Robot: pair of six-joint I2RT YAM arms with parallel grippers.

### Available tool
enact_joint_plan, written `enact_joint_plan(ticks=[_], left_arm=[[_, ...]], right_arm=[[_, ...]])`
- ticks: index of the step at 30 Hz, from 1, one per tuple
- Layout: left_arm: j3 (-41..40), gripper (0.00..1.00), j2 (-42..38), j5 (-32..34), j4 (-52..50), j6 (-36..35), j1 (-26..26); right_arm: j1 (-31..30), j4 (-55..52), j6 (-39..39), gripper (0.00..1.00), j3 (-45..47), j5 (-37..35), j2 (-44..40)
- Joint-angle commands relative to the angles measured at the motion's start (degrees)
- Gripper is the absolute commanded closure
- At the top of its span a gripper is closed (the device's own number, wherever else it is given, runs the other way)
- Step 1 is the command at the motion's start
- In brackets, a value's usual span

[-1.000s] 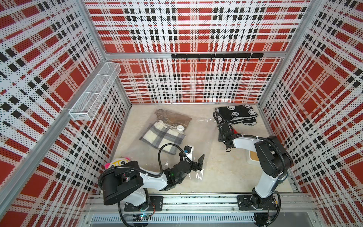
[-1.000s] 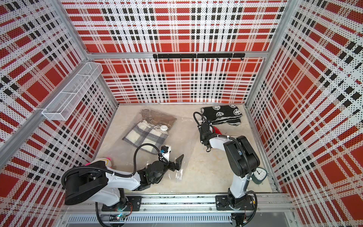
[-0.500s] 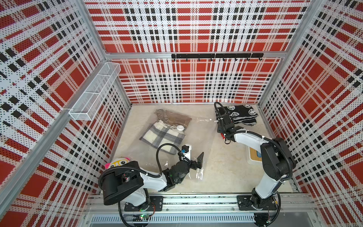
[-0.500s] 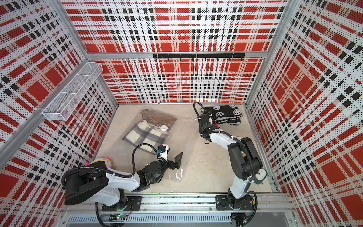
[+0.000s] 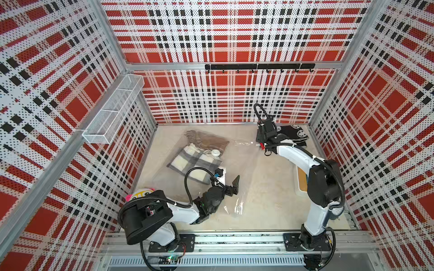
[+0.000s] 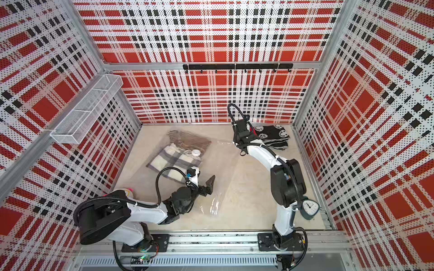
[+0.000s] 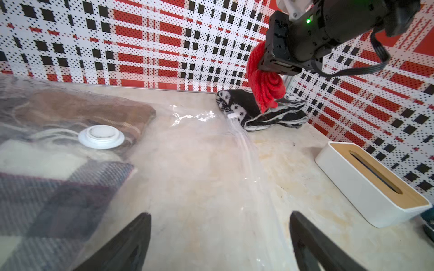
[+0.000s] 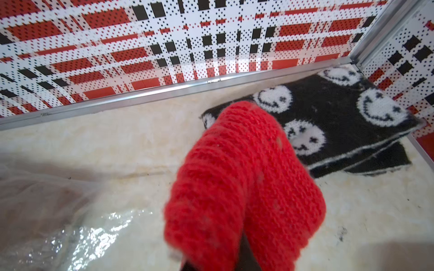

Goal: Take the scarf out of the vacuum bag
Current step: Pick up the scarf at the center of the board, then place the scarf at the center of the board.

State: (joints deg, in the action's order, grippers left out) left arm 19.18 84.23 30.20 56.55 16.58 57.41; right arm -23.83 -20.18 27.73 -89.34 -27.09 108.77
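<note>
Right end effector (image 5: 261, 142): clamped on a red knitted scarf (image 8: 244, 183), held up right of centre in a top view.
Left end effector (image 7: 220, 245): jaws wide apart, empty, low over the vacuum bag (image 7: 187, 164).
Vacuum bag: flat on the surface (image 7: 293, 159), centre-left, checked scarf (image 5: 192, 162) inside.

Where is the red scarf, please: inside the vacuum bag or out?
Out: the red scarf hangs from the right pincer, clear of the vacuum bag.
</note>
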Motion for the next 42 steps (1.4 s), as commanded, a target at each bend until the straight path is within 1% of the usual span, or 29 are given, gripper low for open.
enact_joint_plan(ticks=[1,4,7,9,11,13,17,21,25,30,33,36,37,38,39,40,42], left_arm=[[2.99,0.08,1.17,-0.60,-0.10,-3.97,-0.69],[5.28,0.08,3.29,-0.89,-1.94,-4.88,-1.83],[5.98,0.07,4.99,-4.47,-1.15,-4.52,-4.39],[5.32,0.07,6.05,-7.20,1.67,-4.22,-6.05],[5.43,0.07,7.11,-9.01,2.41,-3.53,-7.53],[6.01,0.07,8.18,-10.63,2.30,-3.03,-8.89],[7.09,0.07,10.05,-11.78,2.55,-3.00,-10.07],[8.16,0.06,11.44,-12.97,2.55,-3.21,-10.69],[8.47,0.06,12.41,-14.72,2.75,-2.52,-11.42],[8.46,0.06,12.72,-14.95,2.92,-2.30,-11.57],[8.79,0.06,13.26,-15.03,2.90,-2.26,-11.58],[9.12,0.06,13.95,-15.38,2.90,-2.10,-11.62],[9.17,0.05,14.04,-15.44,2.94,-2.03,-11.62],[9.21,0.06,14.13,-15.67,2.94,-1.93,-11.70],[9.23,0.06,14.15,-15.77,2.85,-1.92,-11.70],[9.29,0.06,14.11,-15.82,2.73,-1.82,-11.71],[9.30,0.05,13.75,-15.79,2.10,-1.73,-11.70]], right_arm=[[-0.33,-4.58,-0.27,1.00,-5.04,0.03,4.59],[-0.63,-5.92,-0.21,1.00,-10.55,0.38,8.33],[-1.06,-9.60,-0.68,1.00,-18.56,-0.14,14.28],[-1.47,-10.31,-0.83,1.00,-21.37,-1.85,17.25],[-1.52,-10.44,-0.63,1.00,-23.59,-0.73,20.03],[-1.52,-11.94,-0.78,1.00,-28.11,0.65,24.12],[-1.65,-13.71,-0.92,1.00,-35.39,2.50,30.68],[-1.65,-13.98,-0.84,1.00,-40.43,4.01,35.42],[-1.34,-13.14,-0.58,1.00,-42.69,6.81,38.79],[-0.53,-7.20,1.02,1.00,-39.18,12.39,39.49],[-0.51,-3.96,1.85,1.00,-37.59,13.63,39.23],[-0.46,-3.11,2.88,0.95,-38.53,14.21,40.08],[-0.51,-3.11,3.22,0.92,-38.86,14.17,40.43],[-0.48,-2.89,3.56,0.88,-39.01,14.30,40.82],[-0.46,-2.06,3.56,0.80,-38.74,14.33,41.06],[-0.43,-1.46,3.52,0.77,-38.61,14.89,41.08],[-0.42,-0.13,5.36,0.66,-37.87,14.95,40.67]])
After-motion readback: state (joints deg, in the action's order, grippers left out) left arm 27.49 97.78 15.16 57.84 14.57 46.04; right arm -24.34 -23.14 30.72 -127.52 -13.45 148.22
